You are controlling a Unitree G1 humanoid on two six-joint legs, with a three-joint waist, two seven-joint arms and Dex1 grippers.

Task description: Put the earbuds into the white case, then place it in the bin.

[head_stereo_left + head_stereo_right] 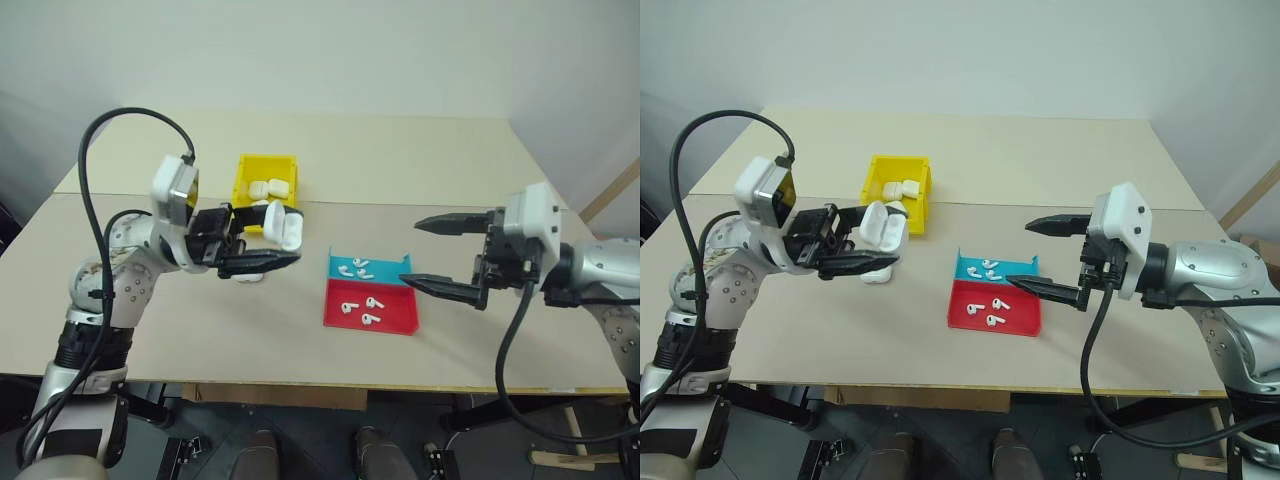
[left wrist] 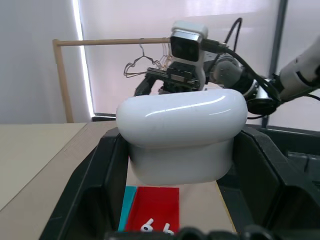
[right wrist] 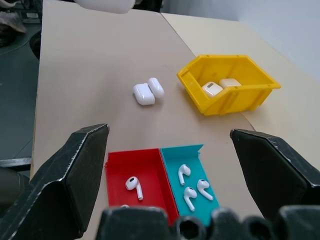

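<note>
A white case [image 1: 283,227] is being held clamped between the two black fingers of the left gripper [image 1: 262,247], lifted clear of the bench [image 1: 450,160], its lid standing open; it is being carried just in front of the yellow bin [image 1: 243,178], between the bin and the tray. The gripper is being pointed sideways toward the robot's right. Two or three more white cases [image 3: 212,89] are being kept inside the bin, and another open case [image 3: 148,92] is lying on the bench beneath the left gripper. The earbuds [image 3: 192,186] are being kept in a flat two-part tray [image 1: 400,320]: three are lying in the blue half [image 1: 398,267], three in the red half [image 1: 340,312], one of them [image 3: 133,184] being seen close up by the right wrist camera. The right gripper [image 1: 440,253] is being held spread wide and empty, hovering just right of the tray with its fingers aimed toward the left arm.
</note>
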